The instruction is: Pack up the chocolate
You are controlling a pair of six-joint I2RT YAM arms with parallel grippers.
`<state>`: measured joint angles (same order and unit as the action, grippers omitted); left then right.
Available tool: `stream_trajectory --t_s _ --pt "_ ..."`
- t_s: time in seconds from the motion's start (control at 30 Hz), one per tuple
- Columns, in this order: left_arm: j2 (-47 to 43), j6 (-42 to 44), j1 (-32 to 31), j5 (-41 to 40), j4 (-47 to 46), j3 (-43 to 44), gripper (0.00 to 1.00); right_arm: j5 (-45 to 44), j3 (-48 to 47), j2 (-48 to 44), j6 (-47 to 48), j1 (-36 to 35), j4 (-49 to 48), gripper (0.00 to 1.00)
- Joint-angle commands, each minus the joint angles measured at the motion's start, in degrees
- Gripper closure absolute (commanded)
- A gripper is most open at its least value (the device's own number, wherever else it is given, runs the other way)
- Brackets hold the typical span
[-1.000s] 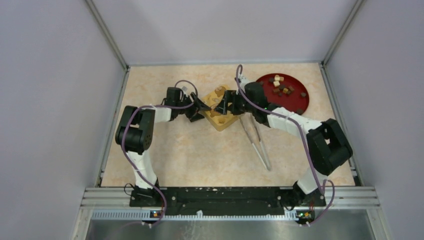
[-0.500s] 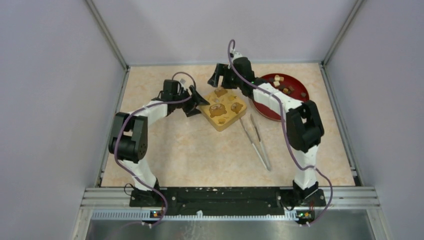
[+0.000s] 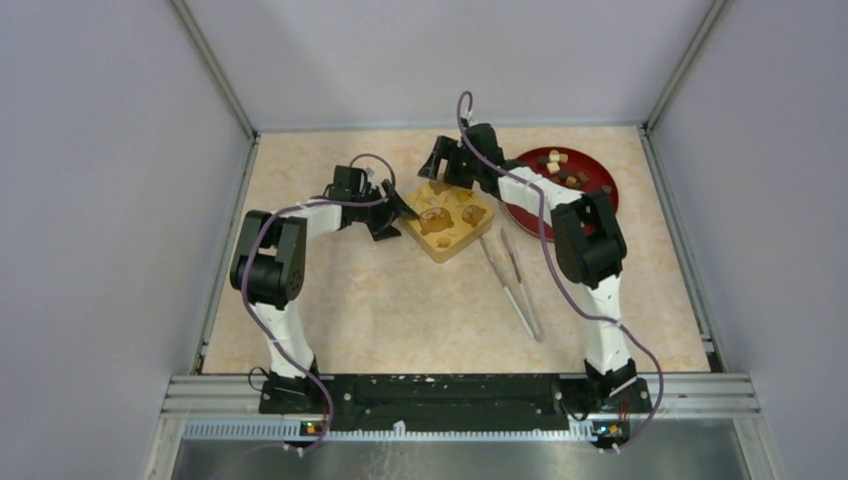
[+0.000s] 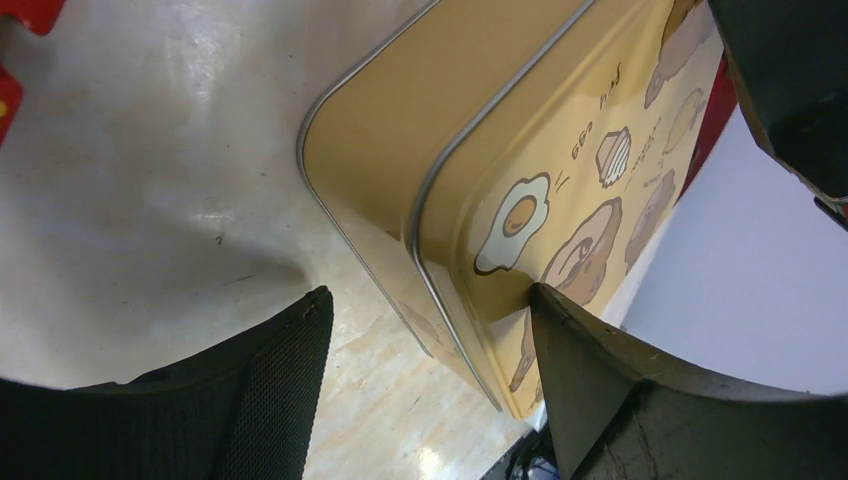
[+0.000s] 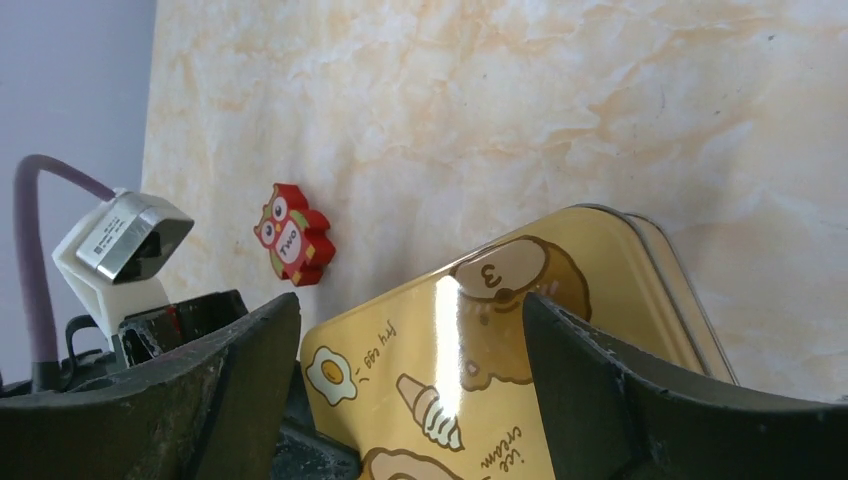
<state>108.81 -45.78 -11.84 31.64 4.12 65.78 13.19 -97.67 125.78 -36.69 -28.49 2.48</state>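
Top view: the lidded yellow tin (image 3: 447, 228) lies mid-surface (image 3: 400, 310), with the chocolate (image 3: 562, 172) on the red plate (image 3: 608, 205) at the tin's 2 o'clock and metal tongs (image 3: 512, 280) at its 5 o'clock. The left gripper (image 3: 393, 212) at the tin's 9 o'clock and the right gripper (image 3: 440, 165) at its 12 o'clock both have wide jaws holding nothing. Only the wrist views show the tin's corner between the left jaws and a small red owl piece (image 5: 293, 247) beyond the tin.
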Motion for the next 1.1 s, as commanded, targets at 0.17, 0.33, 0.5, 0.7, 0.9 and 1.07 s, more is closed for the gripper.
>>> stream_trajectory --t_s 0.17,0.33,0.5,0.7,0.9,1.07 --pt "-2.4 1.8 0.2 -0.3 0.4 0.8 0.23 2.8 -1.2 -9.4 1.2 1.7 2.3 0.19" --pt "-7.7 4.8 -0.1 -2.0 3.0 2.4 0.22 -0.9 2.2 -18.5 5.0 1.7 4.8 0.19" --pt "-16.0 13.9 -0.2 -8.1 11.3 5.7 0.15 -12.0 9.8 -30.4 12.1 1.7 14.6 0.17" --pt "-32.6 25.1 -0.5 -19.6 14.7 -0.2 0.02 -27.9 19.8 -44.8 14.6 2.4 27.5 0.09" --pt "-48.1 28.3 -0.5 -26.0 13.4 -10.8 0.01 -36.5 35.4 -62.4 13.2 2.4 31.3 0.07" --pt "-55.1 27.7 -0.4 -29.7 14.1 -16.5 0.01 -39.0 43.4 -71.6 11.4 2.4 33.5 0.07"
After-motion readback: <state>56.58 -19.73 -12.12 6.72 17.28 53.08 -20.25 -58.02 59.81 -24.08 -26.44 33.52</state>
